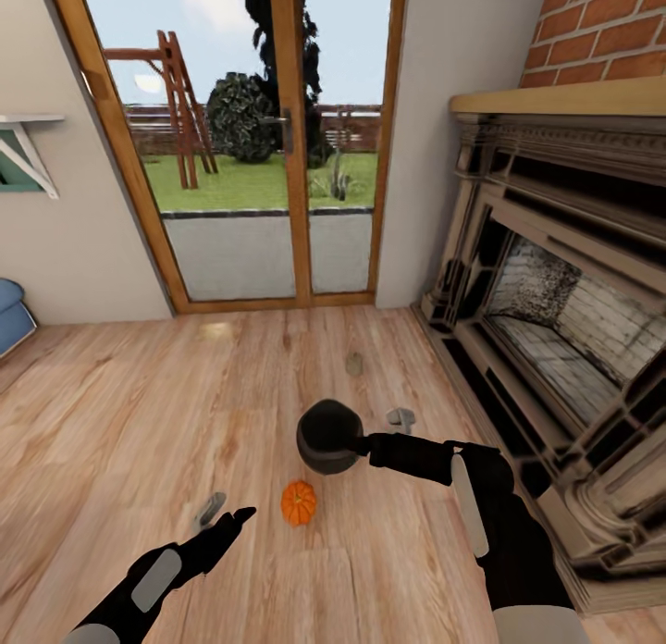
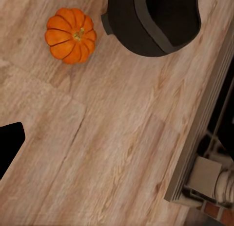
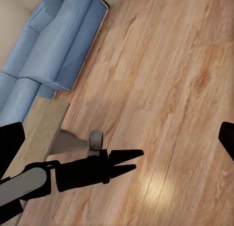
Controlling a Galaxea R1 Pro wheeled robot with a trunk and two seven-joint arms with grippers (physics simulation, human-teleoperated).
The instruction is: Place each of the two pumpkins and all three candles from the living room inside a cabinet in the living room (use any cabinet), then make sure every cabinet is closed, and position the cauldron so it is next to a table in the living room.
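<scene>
Nearest to me in the head view, my left gripper point(image 1: 231, 524) hangs low over the wooden floor point(image 1: 139, 422), its two fingers standing apart, open, with nothing between them. Just to that gripper's right, a little apart from its tips, one pumpkin point(image 1: 299, 502) sits on the floor; the left wrist view shows it too point(image 2: 70, 35), upright, stem up, with the cauldron point(image 2: 153, 21) close beside it but not touching.

My right arm reaches forward to the cauldron point(image 1: 328, 436), which hides the right gripper point(image 1: 363, 443); the arm's end meets the pot's side, but I cannot tell whether the gripper is spread or pinching the rim. The cauldron lies just beyond the pumpkin.

The right wrist view looks across the floor at my left gripper point(image 3: 127, 162), fingers spread apart, with a blue sofa point(image 3: 53, 55) well past it.

Beyond the cauldron a small tan-brown thing, perhaps a candle point(image 1: 354, 364), stands on the floor. To the right rises the fireplace point(image 1: 555, 329); farthest away are the glazed doors point(image 1: 268, 144).
</scene>
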